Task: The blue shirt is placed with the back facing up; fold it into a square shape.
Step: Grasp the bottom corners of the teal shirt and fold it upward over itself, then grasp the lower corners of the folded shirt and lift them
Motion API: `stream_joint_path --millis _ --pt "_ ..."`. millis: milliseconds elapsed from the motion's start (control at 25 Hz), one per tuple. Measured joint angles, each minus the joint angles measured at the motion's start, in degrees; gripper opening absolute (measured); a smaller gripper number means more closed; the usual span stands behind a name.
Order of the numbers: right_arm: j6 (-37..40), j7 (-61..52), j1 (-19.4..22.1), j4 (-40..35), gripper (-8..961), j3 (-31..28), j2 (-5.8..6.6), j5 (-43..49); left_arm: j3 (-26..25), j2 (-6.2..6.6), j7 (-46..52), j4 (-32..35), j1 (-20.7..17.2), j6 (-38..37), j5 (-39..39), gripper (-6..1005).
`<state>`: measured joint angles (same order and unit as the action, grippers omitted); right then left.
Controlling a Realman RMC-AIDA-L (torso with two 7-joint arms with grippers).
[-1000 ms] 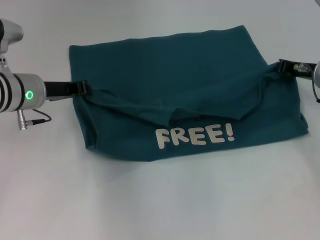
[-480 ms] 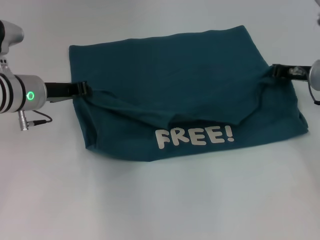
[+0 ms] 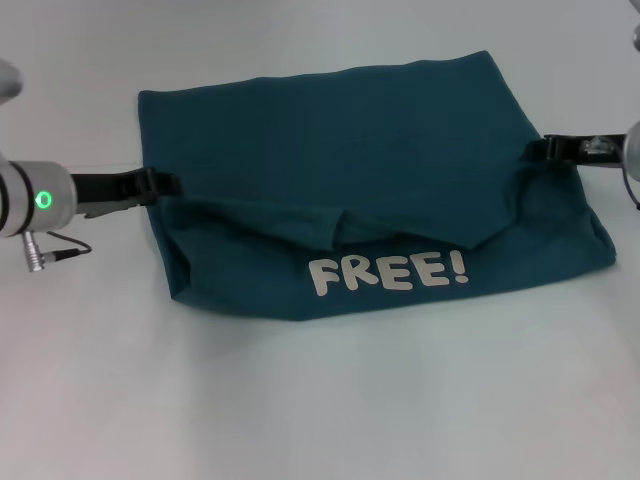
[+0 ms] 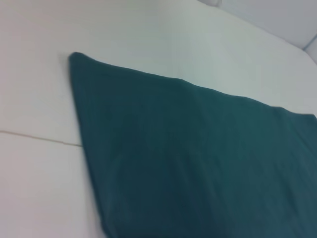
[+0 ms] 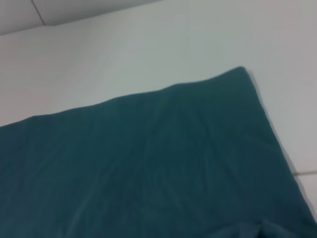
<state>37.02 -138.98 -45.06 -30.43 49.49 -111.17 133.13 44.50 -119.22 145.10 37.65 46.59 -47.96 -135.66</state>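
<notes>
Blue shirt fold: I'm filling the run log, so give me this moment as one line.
blue shirt: far part folded down, FREE! showing | left gripper: at left edge | right gripper: at right edge | table

Both arms low & angled down, left hand (image 3: pixel 160 184) & right hand (image 3: pixel 548 149) reaching inward, tips level.

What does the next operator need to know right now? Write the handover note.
Left gripper: at the blue shirt's left edge, opening to let go of the folded fabric.
Right gripper: same at the right edge.
Shirt: lies on the white table, far part folded down and over, but the "FREE!" lettering shows.
Done: first fold is in progress.
Left: lay the flap flat, release, then fold again to a square.
</notes>
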Motion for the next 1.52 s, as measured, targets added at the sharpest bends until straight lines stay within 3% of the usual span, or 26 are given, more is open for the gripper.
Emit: stream_joint_path --millis 200,400,480,720,960,1280,1520 --pt "8.33 -2.05 2.15 -2.89 371 -5.94 1.34 -0.79 -0.01 -2.03 2.55 7.37 -4.07 -2.41 0.6 409" --pt "19.57 -0.43 8.51 -9.2 552 -12.78 1.27 -6.86 -0.06 -4.14 3.37 13.75 -9.3 -6.34 3.66 580" --pt "26.9 2.32 12.05 -9.77 611 -14.22 2.17 -12.39 -0.05 -4.22 3.17 14.2 -11.66 -10.09 6.4 664" --pt "38.89 6.19 16.1 -9.57 789 -18.08 3.32 -15.85 -0.19 -3.63 2.79 14.13 -15.4 -17.45 12.23 781" --pt "47.56 11.31 18.34 -9.13 824 -20.76 3.23 -15.79 -0.68 -3.41 -3.63 10.8 -17.53 -19.38 14.31 782" --pt "48.16 13.26 19.12 -9.01 825 -21.06 2.36 -15.63 -0.75 -3.92 -14.37 6.96 -16.37 -16.79 15.98 782" --pt "48.04 13.29 19.22 -8.97 825 -21.16 2.17 -15.74 -0.34 -3.99 -16.75 4.54 -14.42 -14.77 15.88 781"
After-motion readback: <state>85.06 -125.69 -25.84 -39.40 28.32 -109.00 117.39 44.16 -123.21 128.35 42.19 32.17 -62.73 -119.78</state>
